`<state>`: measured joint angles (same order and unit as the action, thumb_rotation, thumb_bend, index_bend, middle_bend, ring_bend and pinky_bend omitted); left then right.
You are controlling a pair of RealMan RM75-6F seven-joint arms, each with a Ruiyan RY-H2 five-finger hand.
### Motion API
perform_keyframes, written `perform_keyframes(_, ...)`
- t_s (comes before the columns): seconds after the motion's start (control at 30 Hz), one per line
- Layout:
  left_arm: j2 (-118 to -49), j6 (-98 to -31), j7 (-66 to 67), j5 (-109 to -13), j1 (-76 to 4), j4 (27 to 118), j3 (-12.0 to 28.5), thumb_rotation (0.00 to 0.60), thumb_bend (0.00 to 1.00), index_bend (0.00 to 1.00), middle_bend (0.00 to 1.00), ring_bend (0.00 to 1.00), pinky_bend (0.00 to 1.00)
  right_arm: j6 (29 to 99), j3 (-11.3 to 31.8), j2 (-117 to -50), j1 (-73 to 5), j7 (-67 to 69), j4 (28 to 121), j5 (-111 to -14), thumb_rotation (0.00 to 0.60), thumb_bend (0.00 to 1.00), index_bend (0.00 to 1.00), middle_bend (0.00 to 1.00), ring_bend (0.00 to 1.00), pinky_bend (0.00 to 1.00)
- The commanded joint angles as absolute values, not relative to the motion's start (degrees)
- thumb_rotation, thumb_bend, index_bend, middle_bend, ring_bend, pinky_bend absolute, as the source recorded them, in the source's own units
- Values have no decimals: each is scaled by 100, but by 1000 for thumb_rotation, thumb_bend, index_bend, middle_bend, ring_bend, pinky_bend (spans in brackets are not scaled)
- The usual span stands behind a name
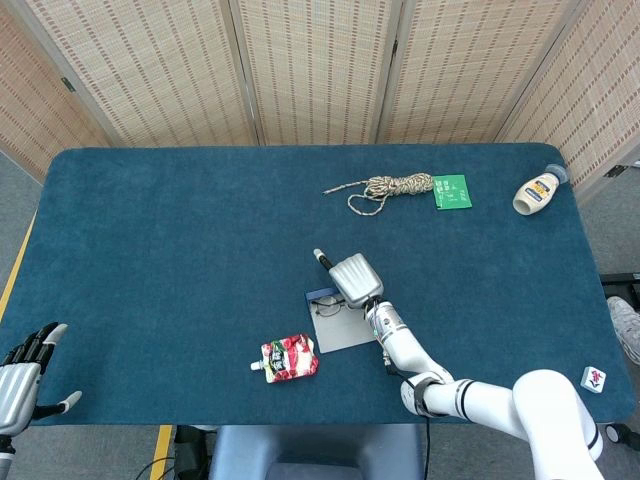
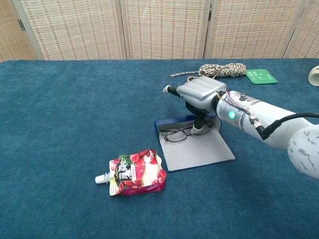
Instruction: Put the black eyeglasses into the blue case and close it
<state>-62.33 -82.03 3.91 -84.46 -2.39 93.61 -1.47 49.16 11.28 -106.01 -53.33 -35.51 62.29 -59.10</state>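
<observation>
The blue case (image 2: 202,152) lies open at the table's middle, its grey inside facing up and its blue wall (image 2: 172,122) at the far side. The black eyeglasses (image 2: 175,134) sit in the case against that wall, also seen from the head as eyeglasses (image 1: 327,306) in the case (image 1: 338,332). My right hand (image 2: 199,94) hangs over their right end, thumb reaching down and pressing on the frame, one finger sticking out to the left. From the head the right hand (image 1: 356,278) covers part of the glasses. My left hand (image 1: 22,372) hovers open off the table's near left corner.
A red drink pouch (image 2: 133,173) lies just left of the case's front. At the far right are a coiled rope (image 2: 222,69), a green card (image 2: 260,76) and a white bottle (image 1: 538,190). A small tile (image 1: 592,377) sits on the table near its right edge.
</observation>
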Motion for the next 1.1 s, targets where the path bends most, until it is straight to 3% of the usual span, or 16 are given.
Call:
perform_keyframes(0.03, -6235, -8213, 382, -8444, -230, 9353, -147, 600, 195, 78, 102, 121, 233, 4860, 1235, -10812, -5429, -3393, 5939, -5914, 600, 14, 30, 830, 1000, 876)
perform_keyframes(0.73, -6230, -8219, 345, -8471, -220, 9329, -145, 600, 195, 78, 101, 121, 233, 4961, 1389, -10941, -5475, -3403, 5526, -5974, 600, 15, 30, 831, 1000, 876)
perform_keyframes(1.1, -6201, -8185, 411, -8508, -264, 9401, -132, 600, 195, 78, 101, 121, 233, 5109, 1074, -10345, -5166, -3288, 6355, -6314, 600, 15, 30, 831, 1000, 876)
